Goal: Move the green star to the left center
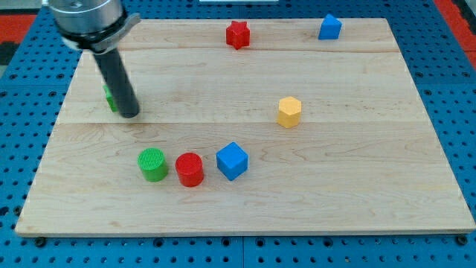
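A green block, the green star (109,98), sits at the view's left, about mid-height on the wooden board (357,186). It is mostly hidden behind my dark rod, so its shape cannot be made out. My tip (129,115) rests on the board right next to the green block, on its right and lower side, touching or nearly touching it.
A green cylinder (152,164), a red cylinder (190,169) and a blue cube (232,160) stand in a row near the bottom centre. A yellow hexagonal block (289,112) is right of centre. A red star (237,34) and a blue block (329,27) are at the top.
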Tool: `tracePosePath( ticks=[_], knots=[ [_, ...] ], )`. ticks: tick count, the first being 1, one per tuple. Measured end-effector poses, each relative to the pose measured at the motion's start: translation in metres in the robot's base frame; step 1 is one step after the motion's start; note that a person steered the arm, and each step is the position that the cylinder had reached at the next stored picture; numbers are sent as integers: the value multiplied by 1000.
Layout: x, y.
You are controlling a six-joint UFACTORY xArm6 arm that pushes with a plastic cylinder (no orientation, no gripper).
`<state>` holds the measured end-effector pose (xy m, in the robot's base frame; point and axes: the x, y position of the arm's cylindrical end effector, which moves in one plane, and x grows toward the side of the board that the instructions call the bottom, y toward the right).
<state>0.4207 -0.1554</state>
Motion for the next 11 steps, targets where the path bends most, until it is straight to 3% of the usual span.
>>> tracePosePath(
  ticks=[1, 3, 5, 7, 9, 11],
  knots=[
    [-20, 30],
    [-8, -32],
    [-40, -13],
    [-38, -59],
    [-38, -6],
    [-42, 5]
  ],
)
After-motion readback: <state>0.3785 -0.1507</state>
